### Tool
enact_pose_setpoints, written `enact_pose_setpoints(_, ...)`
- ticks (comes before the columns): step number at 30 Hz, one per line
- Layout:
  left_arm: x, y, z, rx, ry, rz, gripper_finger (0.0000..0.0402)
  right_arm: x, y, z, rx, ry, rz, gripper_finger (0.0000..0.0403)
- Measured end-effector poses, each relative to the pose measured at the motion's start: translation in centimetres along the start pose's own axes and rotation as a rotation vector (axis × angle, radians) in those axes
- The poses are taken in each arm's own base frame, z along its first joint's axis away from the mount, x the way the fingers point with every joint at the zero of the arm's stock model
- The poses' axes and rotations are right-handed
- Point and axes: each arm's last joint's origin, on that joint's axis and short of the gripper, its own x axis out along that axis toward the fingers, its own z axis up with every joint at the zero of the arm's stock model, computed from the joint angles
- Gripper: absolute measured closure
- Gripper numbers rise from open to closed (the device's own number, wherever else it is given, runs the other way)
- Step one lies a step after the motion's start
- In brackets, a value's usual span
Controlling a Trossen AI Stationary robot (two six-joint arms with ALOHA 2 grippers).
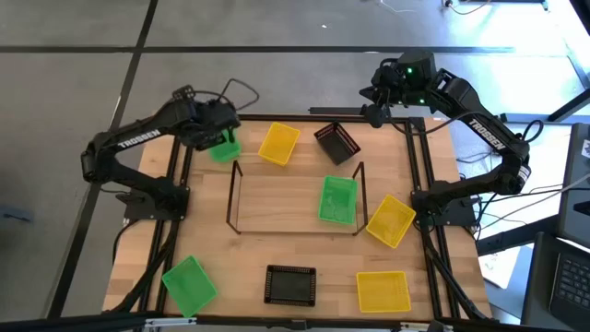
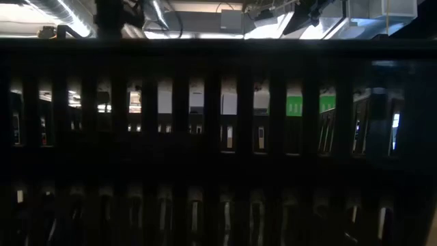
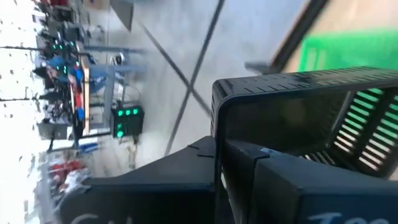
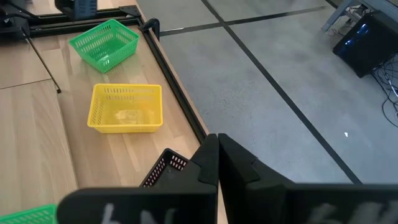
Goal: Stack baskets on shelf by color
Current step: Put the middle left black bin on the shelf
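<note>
My left gripper (image 1: pixel 214 124) is over the table's far left corner, shut on a black basket (image 3: pixel 298 106). A green basket (image 1: pixel 225 148) lies on the table just beneath it and shows through the black slats (image 3: pixel 367 106). The shelf (image 1: pixel 277 198) stands mid-table and carries one green basket (image 1: pixel 337 200) at its right end. My right gripper (image 1: pixel 373 112) is shut and hovers past the far edge, above and beyond a tilted black basket (image 1: pixel 336 143). A yellow basket (image 1: pixel 278 143) lies behind the shelf. My left gripper has the black basket by its side wall near a corner (image 3: pixel 217 127), pinched between the two fingers (image 3: pixel 261 165). The basket stands out ahead of the fingers, lifted clear of the table, over the green basket.
Two yellow baskets (image 1: pixel 390 219) (image 1: pixel 383 290), a green one (image 1: pixel 189 284) and a black one (image 1: pixel 290 284) lie on the table's near half. That black basket's slats (image 2: pixel 218 137) fill the low view. The shelf's wire frames (image 1: pixel 234 195) rise at both ends.
</note>
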Motion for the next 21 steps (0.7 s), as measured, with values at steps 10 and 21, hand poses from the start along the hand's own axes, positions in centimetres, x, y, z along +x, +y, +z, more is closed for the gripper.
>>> enact_pose_setpoints(10, -3.7, 3.4, 4.6, -0.038, -0.355, -0.043, 0.0401, 0.0, 0.0, 0.0, 0.0, 0.0, 0.0, 0.0402)
enact_pose_setpoints(21, -5.1, -1.3, 10.6, 0.168, -0.575, -0.473, 0.0401, 0.0, 0.0, 0.0, 0.0, 0.0, 0.0, 0.0402)
